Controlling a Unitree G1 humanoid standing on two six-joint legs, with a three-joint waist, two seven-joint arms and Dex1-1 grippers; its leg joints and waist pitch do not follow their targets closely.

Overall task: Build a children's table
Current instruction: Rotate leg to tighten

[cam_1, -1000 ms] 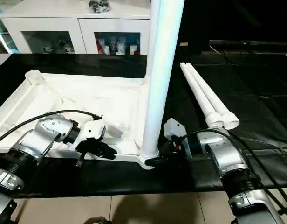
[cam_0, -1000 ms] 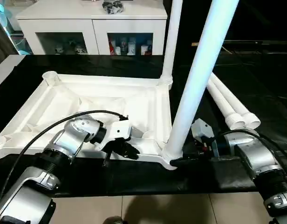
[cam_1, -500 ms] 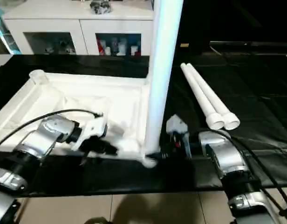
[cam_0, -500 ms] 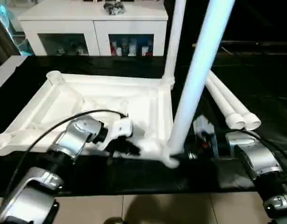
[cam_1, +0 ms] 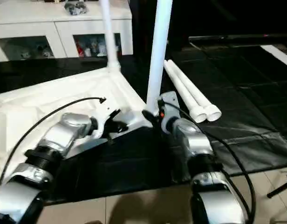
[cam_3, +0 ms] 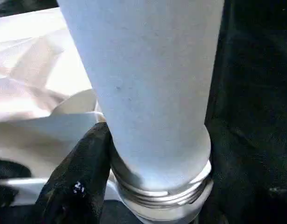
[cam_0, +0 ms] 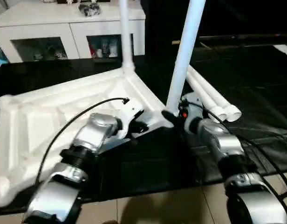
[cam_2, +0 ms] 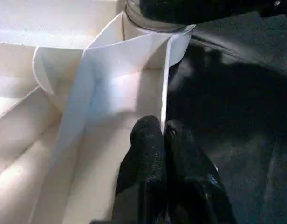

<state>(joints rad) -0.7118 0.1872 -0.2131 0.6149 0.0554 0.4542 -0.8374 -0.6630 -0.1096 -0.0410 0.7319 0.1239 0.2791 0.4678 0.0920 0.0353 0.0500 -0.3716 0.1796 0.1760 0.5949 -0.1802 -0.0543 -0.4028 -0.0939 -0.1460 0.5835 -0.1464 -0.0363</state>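
Reaching out over the black mat, both silver forearms meet at the nearest corner of the tabletop, which lies upside down with its ribbed underside facing up. The left gripper has its two black fingers pinched together on the thin edge wall of the tabletop, just short of the corner socket. The right gripper sits at the foot of the near leg, which stands upright in that socket; one black finger presses against the threaded base of the leg, and the jaws look spread around it, though the far finger is hidden behind the tube, so I would not swear to the grip. A second leg stands upright in the next corner further back. Two loose legs lie side by side, touching, on the mat to the right of the tabletop. Beyond everything stands a white cabinet with glass doors.
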